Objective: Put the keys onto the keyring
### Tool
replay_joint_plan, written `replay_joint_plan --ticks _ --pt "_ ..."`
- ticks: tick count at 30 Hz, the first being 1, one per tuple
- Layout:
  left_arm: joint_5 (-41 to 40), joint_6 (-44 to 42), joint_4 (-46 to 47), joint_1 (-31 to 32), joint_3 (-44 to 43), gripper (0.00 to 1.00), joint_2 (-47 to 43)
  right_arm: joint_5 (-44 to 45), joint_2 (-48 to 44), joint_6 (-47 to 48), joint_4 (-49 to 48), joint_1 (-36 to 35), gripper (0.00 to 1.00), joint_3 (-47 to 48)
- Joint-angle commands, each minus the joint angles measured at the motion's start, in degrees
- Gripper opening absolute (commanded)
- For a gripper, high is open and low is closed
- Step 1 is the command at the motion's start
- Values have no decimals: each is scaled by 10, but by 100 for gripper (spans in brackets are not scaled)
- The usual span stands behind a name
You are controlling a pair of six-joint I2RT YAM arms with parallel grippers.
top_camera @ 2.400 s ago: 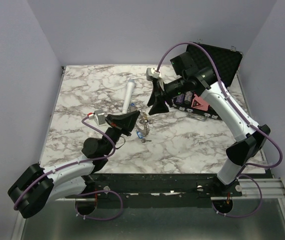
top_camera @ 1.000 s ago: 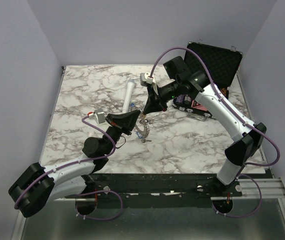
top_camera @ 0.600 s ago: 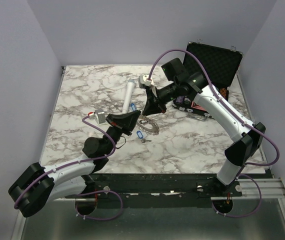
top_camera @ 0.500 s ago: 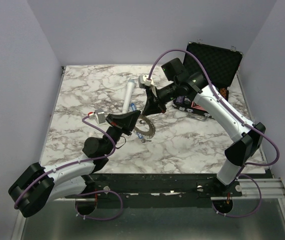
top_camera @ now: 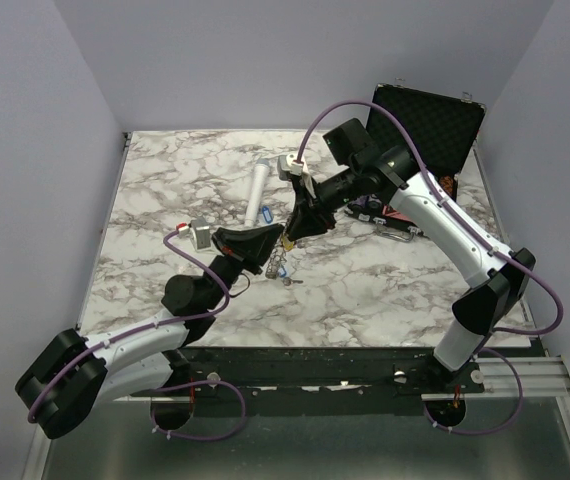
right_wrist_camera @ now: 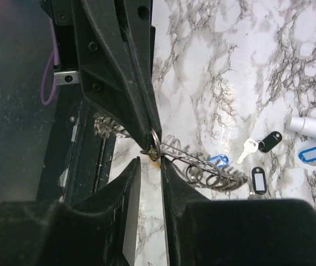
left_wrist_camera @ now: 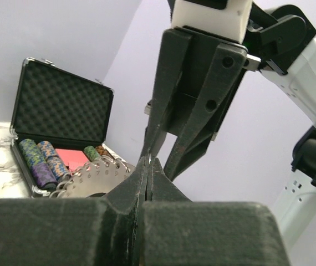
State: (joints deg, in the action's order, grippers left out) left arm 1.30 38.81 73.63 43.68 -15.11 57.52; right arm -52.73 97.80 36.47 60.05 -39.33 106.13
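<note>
My left gripper [top_camera: 276, 243] is shut and pinches a small ring on the edge of the keyring [top_camera: 282, 256], holding it above the table. In the right wrist view the keyring [right_wrist_camera: 205, 164] hangs edge-on with its row of small loops. My right gripper [right_wrist_camera: 149, 162] is open, its jaws just below the left fingertips [right_wrist_camera: 147, 124] and either side of the pinched ring. It also shows in the top view [top_camera: 295, 230]. Loose keys lie on the marble: a blue-tagged one [right_wrist_camera: 218, 159], a black-tagged one [right_wrist_camera: 269, 141], another blue tag [right_wrist_camera: 315, 151] and a black tag [right_wrist_camera: 258, 179].
A white cylinder [top_camera: 256, 193] lies on the marble table [top_camera: 165, 200] behind the grippers. An open black case [top_camera: 427, 112] with striped poker chips [left_wrist_camera: 40, 160] stands at the back right. The table's near edge and dark frame [right_wrist_camera: 64, 166] lie under the left arm.
My right gripper has come down and left, close to the left gripper's tips. The keyring, lying flatter half a second ago, now hangs edge-on from the left gripper.
</note>
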Motion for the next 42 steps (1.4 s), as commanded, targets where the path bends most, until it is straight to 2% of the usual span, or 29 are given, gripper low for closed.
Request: replay_joint_plan --ticks 1,12,27,42 --pt "81 -11 176 -8 5 0 -19 9 -17 10 23 0 30 14" --pt "152 -8 175 -31 9 0 -23 -17 -29 18 35 15 41 7" --pt "175 1 176 -47 12 0 -21 -127 -29 66 58 10 38 -50" --pt "189 12 175 -51 14 0 -13 -118 -34 99 85 -2 38 -54"
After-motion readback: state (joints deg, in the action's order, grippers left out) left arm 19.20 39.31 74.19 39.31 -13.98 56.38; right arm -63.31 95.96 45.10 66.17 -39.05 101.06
